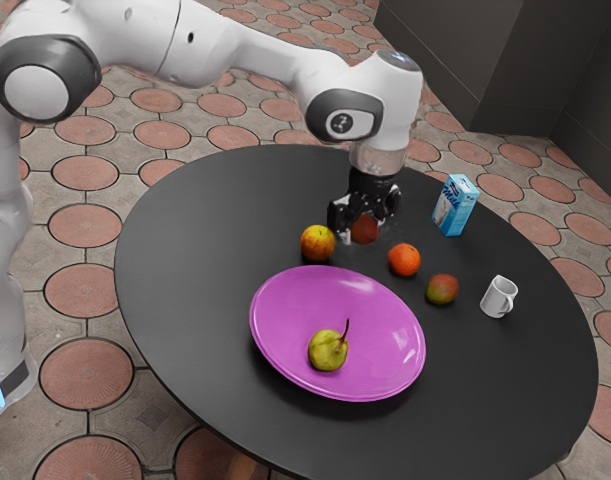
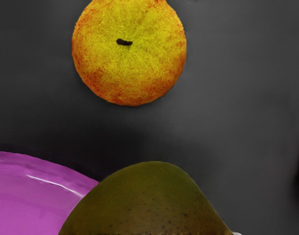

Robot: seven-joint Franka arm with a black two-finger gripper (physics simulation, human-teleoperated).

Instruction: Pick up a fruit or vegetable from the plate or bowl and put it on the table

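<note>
Because the smooth, oval mango (image 1: 365,231), red on one flank and olive-green on the other, has a rounded skin, it will probably feel firm, moderately heavy and a little slippery. The black two-finger gripper (image 1: 367,223) pinches it from both sides, apparently above the far part of the round black table (image 1: 195,230), beyond the shallow magenta plate (image 1: 275,345) with its green pear (image 1: 327,352). The best hold is across the fruit's widest girth, pads flat on opposite cheeks; nearer the tapering end, they could slide off. Steady, moderate pressure should do, since hard squeezing may bruise it. Lowered gently clear of the yellow-red apple (image 1: 317,243) to the exterior view's left and the bright orange (image 1: 404,260) to its right, it might still roll once freed.
</note>
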